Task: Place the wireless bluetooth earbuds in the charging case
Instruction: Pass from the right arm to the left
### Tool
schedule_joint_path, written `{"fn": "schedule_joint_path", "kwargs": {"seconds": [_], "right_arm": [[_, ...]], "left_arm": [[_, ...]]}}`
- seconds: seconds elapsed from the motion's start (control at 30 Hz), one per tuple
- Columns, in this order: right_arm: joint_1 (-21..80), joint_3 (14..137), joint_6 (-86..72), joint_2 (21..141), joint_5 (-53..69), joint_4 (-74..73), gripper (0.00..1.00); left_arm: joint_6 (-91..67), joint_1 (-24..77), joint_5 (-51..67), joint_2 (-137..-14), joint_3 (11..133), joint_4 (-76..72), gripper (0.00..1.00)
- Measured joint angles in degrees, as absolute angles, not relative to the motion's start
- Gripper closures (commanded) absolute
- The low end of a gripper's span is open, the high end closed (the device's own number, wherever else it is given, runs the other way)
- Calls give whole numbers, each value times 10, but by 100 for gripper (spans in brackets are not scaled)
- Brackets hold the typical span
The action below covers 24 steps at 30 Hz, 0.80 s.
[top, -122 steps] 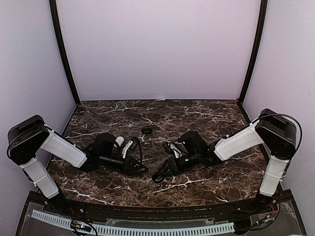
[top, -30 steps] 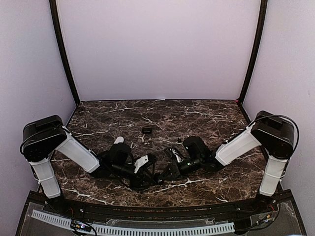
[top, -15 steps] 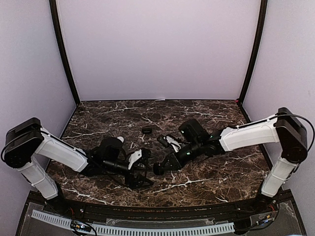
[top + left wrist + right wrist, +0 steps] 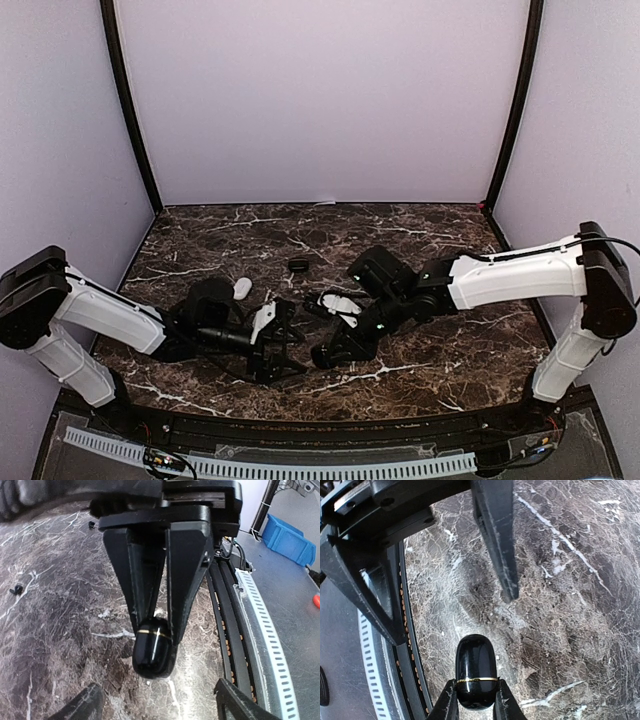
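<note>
Right end effector [image 4: 475,692] clamped on black case [image 4: 476,665]. Lid shut along gold seam. Case held low over counter [image 4: 420,235], toward front edge, between the arms. Left end effector [image 4: 157,686] wide open, empty, facing case, not touching it. Two tiny black earbuds [image 4: 17,589], as I take them, lie on counter well apart from case. White pebble [image 4: 242,288] on counter behind left end effector.

Step, by my judgement: presenting case for handover. Next: left closes on case's free end and right lets go. Only then fetch a bud.
</note>
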State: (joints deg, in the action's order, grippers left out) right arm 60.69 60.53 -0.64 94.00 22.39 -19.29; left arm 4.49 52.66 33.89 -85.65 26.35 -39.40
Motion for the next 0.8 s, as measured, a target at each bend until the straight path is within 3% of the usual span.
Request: {"fn": "schedule_joint_path", "kwargs": {"seconds": [0.47,0.7,0.8], "right_arm": [[611,607,13,939,215,-176,86],[613,596,14,904,220,-159,86],[613,595,14,902,224,-154,85]], "left_arm": [[56,527,391,-904,288,-417,36],[41,526,401,-908,285,-483,59],[37,526,402,-913,285,-497,64]]}}
